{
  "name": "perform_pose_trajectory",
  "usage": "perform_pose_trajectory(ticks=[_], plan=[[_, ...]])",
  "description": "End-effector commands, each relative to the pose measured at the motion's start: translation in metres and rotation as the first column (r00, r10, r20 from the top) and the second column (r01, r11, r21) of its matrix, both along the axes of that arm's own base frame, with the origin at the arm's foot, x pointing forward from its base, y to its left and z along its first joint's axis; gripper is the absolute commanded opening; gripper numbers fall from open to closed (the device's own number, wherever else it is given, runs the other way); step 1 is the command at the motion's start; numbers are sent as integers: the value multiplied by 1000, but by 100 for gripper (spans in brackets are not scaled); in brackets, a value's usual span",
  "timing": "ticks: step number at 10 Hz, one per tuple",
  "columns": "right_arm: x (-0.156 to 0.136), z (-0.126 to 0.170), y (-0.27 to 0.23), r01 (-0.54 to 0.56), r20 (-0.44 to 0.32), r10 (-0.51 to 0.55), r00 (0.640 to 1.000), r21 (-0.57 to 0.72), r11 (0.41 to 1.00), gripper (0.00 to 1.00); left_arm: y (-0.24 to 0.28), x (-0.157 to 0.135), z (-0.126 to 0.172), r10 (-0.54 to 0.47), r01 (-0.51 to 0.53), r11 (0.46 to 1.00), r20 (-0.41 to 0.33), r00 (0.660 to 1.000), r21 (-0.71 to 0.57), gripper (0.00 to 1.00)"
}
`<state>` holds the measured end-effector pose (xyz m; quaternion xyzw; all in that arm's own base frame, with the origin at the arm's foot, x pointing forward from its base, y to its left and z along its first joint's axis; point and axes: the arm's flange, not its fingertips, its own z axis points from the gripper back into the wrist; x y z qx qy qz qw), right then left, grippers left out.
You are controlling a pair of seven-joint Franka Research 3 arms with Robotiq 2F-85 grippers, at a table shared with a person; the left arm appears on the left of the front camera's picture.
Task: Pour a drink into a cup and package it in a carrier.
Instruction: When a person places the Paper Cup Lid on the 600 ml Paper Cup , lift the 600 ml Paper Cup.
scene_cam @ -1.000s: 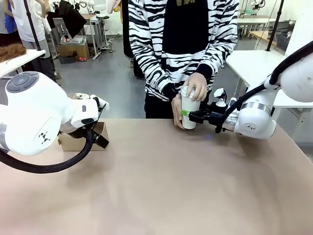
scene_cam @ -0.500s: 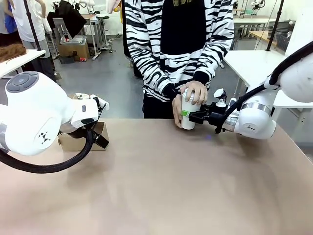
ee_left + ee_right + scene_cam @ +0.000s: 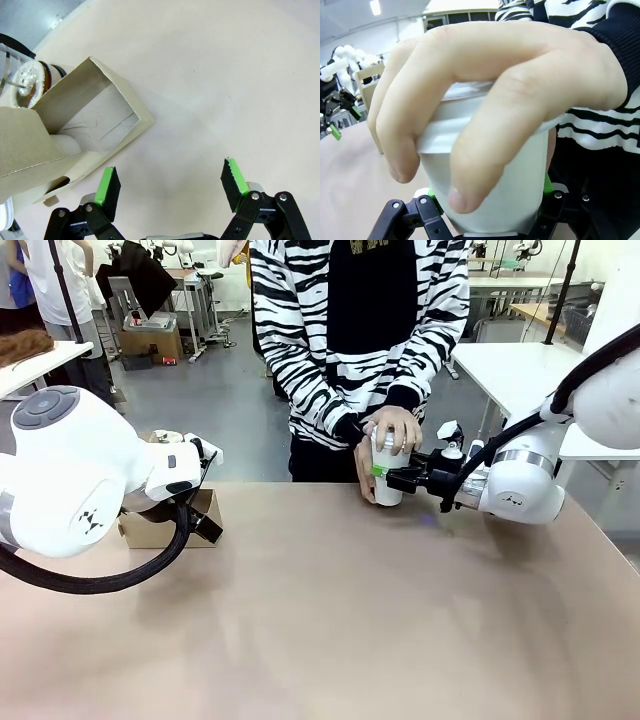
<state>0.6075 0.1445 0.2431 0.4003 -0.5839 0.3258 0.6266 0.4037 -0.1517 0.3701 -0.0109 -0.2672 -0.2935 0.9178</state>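
Hand lower; end effector on cup

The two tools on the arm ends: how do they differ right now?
The left tool is open and empty; the right tool is shut on the cup, which a person's hand also holds. The left tool points down at the table beside the carrier; the right tool reaches sideways, level with the table. Both are black with green pads.

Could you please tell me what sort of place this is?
Probably a lab or workshop: a bare grey floor, white work tables farther back, and a cardboard box on that floor.
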Motion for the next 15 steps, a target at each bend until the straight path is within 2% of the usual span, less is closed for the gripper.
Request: perform_pose_trajectory(ticks=[1, 15], plan=[[2, 5, 3, 1, 1, -1, 1000, 2, 1000, 80, 0, 0, 0, -1, 1, 1000, 0, 1000, -2, 100], [2, 5, 3, 1, 1, -1, 1000, 2, 1000, 80, 0, 0, 0, -1, 1, 1000, 0, 1000, -2, 100]])
